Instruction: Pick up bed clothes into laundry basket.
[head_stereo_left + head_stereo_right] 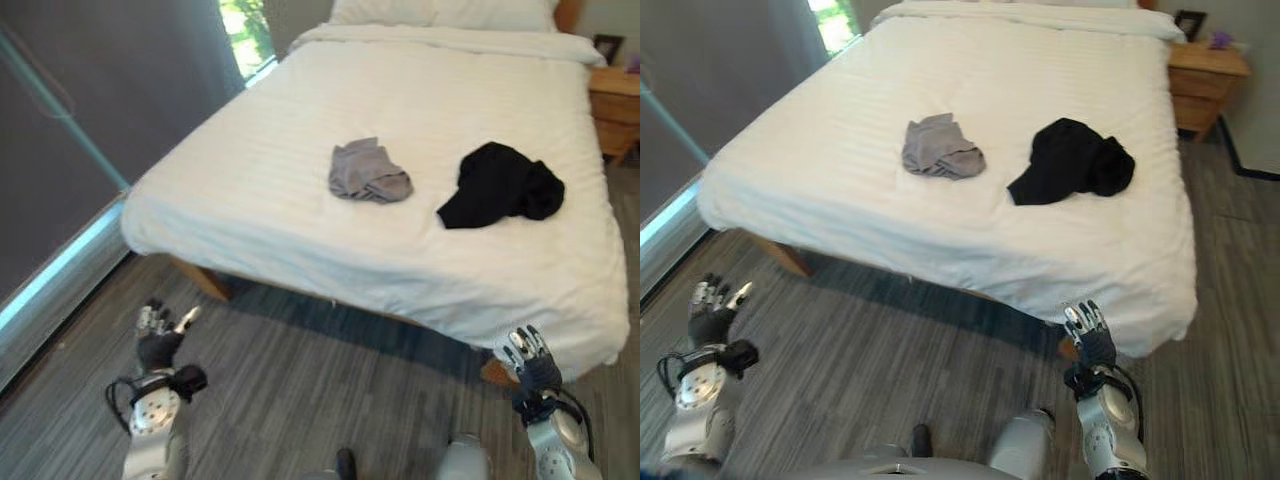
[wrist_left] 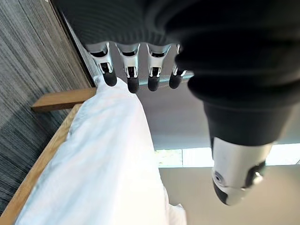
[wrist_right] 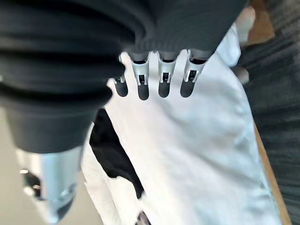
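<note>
Bed (image 1: 300,120) is the landmark. Two garments on its white cover: grey cloth (image 1: 368,171) crumpled mid-bed, black cloth (image 1: 500,183) bunched just beside it, toward the nightstand (image 1: 1205,72) side. They sit apart, not touching. Both lie closer to the foot edge than to the pillows (image 1: 440,12), so probably reachable from where the robot stands once it closes in.

Left hand (image 1: 160,335) hangs low over the floor (image 1: 300,400), off the foot corner of the bed on the window side. Fingers straight and spread, thumb out, nothing in it; its wrist view confirms this, with the fingertips (image 2: 132,84) extended toward the bed edge.

Right hand (image 1: 1090,340) is at the opposite foot corner, just in front of the hanging cover. Fingers straight too, empty. Its wrist view looks up along the bed, with the black cloth ahead of the fingers.

No basket in sight, so drop-off location unknown.

Judgement: task not started, approach phase. Arms sit low and relaxed, likely a neutral walking posture rather than a reach. Black cloth is nearer the right hand and looks like the natural first pick. Risk: pinching the cover along with the loose cloth.
</note>
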### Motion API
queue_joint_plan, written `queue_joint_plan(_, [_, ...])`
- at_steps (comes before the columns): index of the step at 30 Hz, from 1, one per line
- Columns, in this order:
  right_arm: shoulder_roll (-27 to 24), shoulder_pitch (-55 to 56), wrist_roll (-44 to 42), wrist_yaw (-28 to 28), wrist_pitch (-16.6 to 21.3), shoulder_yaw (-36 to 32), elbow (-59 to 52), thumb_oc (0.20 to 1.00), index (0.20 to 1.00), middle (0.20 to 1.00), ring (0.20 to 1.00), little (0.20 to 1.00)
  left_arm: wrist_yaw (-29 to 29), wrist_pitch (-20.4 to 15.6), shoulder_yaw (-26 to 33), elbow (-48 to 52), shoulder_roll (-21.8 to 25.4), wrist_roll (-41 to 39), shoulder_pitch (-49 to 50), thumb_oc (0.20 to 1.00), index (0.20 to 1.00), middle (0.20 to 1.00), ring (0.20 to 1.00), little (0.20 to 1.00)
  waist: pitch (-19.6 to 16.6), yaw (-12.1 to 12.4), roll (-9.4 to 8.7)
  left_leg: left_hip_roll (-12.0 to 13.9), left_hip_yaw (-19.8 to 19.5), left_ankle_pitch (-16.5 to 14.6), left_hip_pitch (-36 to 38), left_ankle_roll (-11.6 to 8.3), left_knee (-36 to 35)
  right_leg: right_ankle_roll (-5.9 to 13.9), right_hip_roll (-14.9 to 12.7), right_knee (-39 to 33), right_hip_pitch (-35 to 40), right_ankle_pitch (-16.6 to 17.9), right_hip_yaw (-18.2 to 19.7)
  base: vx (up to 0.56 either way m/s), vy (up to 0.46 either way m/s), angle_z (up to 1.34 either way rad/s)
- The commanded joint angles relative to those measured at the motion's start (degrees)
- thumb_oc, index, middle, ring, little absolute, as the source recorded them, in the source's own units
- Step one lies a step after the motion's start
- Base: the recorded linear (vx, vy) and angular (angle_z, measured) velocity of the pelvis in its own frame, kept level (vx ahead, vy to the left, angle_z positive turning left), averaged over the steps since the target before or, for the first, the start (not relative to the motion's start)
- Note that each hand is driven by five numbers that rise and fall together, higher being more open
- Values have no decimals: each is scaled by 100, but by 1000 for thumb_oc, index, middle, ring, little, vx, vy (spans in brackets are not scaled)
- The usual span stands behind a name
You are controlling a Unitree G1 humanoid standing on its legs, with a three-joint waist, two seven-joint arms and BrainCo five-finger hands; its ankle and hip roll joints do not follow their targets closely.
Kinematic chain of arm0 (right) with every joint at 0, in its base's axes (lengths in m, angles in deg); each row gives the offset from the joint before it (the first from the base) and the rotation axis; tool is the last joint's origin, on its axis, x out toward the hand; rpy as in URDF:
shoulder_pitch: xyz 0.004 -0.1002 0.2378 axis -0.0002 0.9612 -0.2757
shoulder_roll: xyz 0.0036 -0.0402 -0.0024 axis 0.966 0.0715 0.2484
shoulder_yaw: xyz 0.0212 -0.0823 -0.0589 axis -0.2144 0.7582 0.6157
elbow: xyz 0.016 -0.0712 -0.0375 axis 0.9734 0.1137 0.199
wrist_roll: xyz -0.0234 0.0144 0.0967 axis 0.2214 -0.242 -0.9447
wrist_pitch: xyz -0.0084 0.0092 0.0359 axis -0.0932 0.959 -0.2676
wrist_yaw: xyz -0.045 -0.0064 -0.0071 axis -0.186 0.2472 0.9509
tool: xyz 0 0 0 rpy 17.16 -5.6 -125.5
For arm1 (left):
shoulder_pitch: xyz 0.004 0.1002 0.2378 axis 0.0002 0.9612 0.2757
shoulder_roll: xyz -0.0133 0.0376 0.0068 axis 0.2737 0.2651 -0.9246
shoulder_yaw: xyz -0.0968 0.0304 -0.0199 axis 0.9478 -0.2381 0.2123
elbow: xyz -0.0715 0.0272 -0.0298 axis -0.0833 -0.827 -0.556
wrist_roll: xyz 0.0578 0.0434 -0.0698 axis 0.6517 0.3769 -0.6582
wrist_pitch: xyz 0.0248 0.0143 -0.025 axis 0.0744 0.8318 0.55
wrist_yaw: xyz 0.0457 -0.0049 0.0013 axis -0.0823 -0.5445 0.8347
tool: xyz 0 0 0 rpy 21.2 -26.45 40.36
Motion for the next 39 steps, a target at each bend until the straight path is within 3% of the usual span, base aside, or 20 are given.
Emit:
queue_joint_plan(1, [-269,-94,-221,-28,470,-514,-98,1000,1000,1000,1000,1000,202,-359,352,290,312,340,-263,1000,1000,1000,1000,1000,21,-28,-117,289,-348,-64,114,-327,264,-388,910,-1664,1259,49,418,157,-167,-28])
queue_joint_plan(5, [-487,-188,-197,-75,494,-614,-71,1000,1000,1000,1000,1000,206,-377,476,390,217,271,-232,1000,1000,1000,1000,1000,7,134,-205,487,-248,1,-138,-478,988,-534,1061,-2009,1603,-30,307,114,-177,-44])
queue_joint_plan(6, [-557,-183,-279,-124,467,-652,-80,1000,1000,1000,1000,1000,155,-341,393,255,186,126,-308,1000,1000,1000,1000,1000,110,168,-259,615,-351,252,-408,-617,1708,-638,1125,-2173,1881,-67,237,102,-177,-16])
queue_joint_plan(7, [-534,-182,-442,-118,461,-685,-132,1000,1000,1000,1000,1000,152,-322,373,263,157,105,-329,1000,1000,1000,1000,1000,215,200,-303,587,-514,387,-630,-692,2295,-705,1126,-2213,2000,-72,266,114,-183,22])
queue_joint_plan(10, [-611,-129,-244,19,342,-551,-152,1000,1000,1000,1000,1000,143,-331,318,299,121,135,-312,1000,1000,1000,1000,1000,249,263,-380,414,-850,428,-955,-683,2492,-728,1110,-2347,2167,-114,332,86,-38,-9])
queue_joint_plan(15, [-623,-77,-197,62,253,-484,-73,1000,1000,1000,1000,1000,84,-315,261,205,135,136,-314,1000,1000,1000,1000,1000,134,282,-435,392,-807,271,-1081,-589,1522,-605,1012,-2475,2273,-123,402,170,33,-23])
queue_joint_plan(17, [-611,-79,-218,71,277,-459,-57,1000,1000,1000,1000,1000,61,-312,181,207,87,124,-285,1000,1000,1000,1000,1000,87,343,-394,285,-959,371,-1110,-569,1041,-570,1032,-2521,2362,-167,462,203,87,-18])
queue_joint_plan(18, [-611,-145,-216,75,300,-379,3,1000,1000,1000,1000,1000,50,-321,138,119,90,122,-275,1000,1000,1000,1000,1000,71,378,-312,264,-1057,687,-1298,-678,721,-547,1072,-2614,2469,-212,515,225,153,1])
queue_joint_plan(20, [-612,-174,-145,70,271,-311,-53,1000,1000,1000,1000,1000,-3,-308,101,120,96,142,-276,1000,1000,1000,1000,1000,29,373,-261,280,-694,702,-1287,-626,639,-507,1079,-2593,2534,-271,528,217,157,-13])
queue_joint_plan(24, [-551,-240,-93,37,274,-278,-105,1000,1000,1000,1000,1000,41,-361,139,160,-22,109,-193,1000,1000,1000,1000,1000,-60,430,-260,178,-722,513,-1210,-528,781,-416,906,-2598,2681,-339,510,194,189,-31])
queue_joint_plan(28, [-506,-412,219,-7,219,-279,-153,1000,1000,1000,1000,1000,149,-336,275,231,-49,145,-166,1000,1000,1000,1000,1000,-22,468,-274,-131,-568,119,-761,-84,703,-123,219,-729,2072,149,672,165,283,11])
queue_joint_plan(30, [-592,-488,478,-19,193,-225,-234,1000,1000,1000,1000,1000,140,-340,240,283,20,160,-200,1000,1000,1000,1000,1000,183,371,-168,-201,-775,125,-583,95,634,-190,183,390,1551,654,924,81,227,23])
queue_joint_plan(31, [-670,-541,602,-52,185,-237,-203,1000,1000,1000,1000,1000,134,-342,217,304,44,169,-215,1000,1000,1000,1000,1000,273,328,-109,-173,-885,129,-532,111,553,-240,304,752,1221,545,1138,116,97,52])
queue_joint_plan(32, [-842,-626,821,-149,176,-283,-136,1000,1000,1000,1000,1000,91,-339,151,263,78,192,-232,1000,1000,1000,1000,1000,296,291,-107,-204,-1082,106,-421,109,490,-301,514,500,951,283,1324,110,18,65])
queue_joint_plan(34, [-850,-633,823,-152,179,-282,-127,1000,1000,1000,1000,1000,90,-341,149,260,72,192,-236,1000,1000,1000,1000,1000,287,281,-88,-185,-1096,104,-414,100,469,-311,531,480,964,278,1302,141,-44,62])
queue_joint_plan(35, [-1032,-724,908,-203,142,-379,-81,1000,1000,1000,1000,1000,39,-370,149,252,40,123,-197,1000,1000,1000,1000,1000,241,276,-149,-223,-1268,83,-317,36,340,-328,658,-460,914,74,1361,170,-82,51])
queue_joint_plan(36, [-1037,-728,908,-203,144,-376,-72,1000,1000,1000,1000,1000,37,-369,150,255,36,121,-191,1000,1000,1000,1000,1000,244,259,-132,-206,-1287,77,-295,32,326,-330,675,-526,970,88,1332,342,-184,38])
queue_joint_plan(37, [-1345,-793,1131,-249,160,-419,-41,1000,1000,1000,1000,1000,13,-371,155,261,77,87,-140,1000,1000,1000,1000,1000,238,225,-244,-254,-1524,-14,-191,-6,291,-285,859,-1614,1012,182,1661,187,-104,34])
queue_joint_plan(38, [-1346,-794,1131,-249,161,-418,-40,1000,1000,1000,1000,1000,13,-371,155,262,75,87,-139,1000,1000,1000,1000,1000,248,219,-236,-247,-1530,-16,-176,-7,289,-286,865,-1642,1041,195,1651,333,-263,73])
queue_joint_plan(39, [-2021,-948,1766,-222,-36,-395,121,1000,1000,1000,1000,1000,-81,-374,135,231,92,70,-29,1000,1000,1000,1000,1000,162,401,-449,-265,-1717,-88,-204,-29,337,-270,874,-2028,1394,208,1772,201,-229,76])
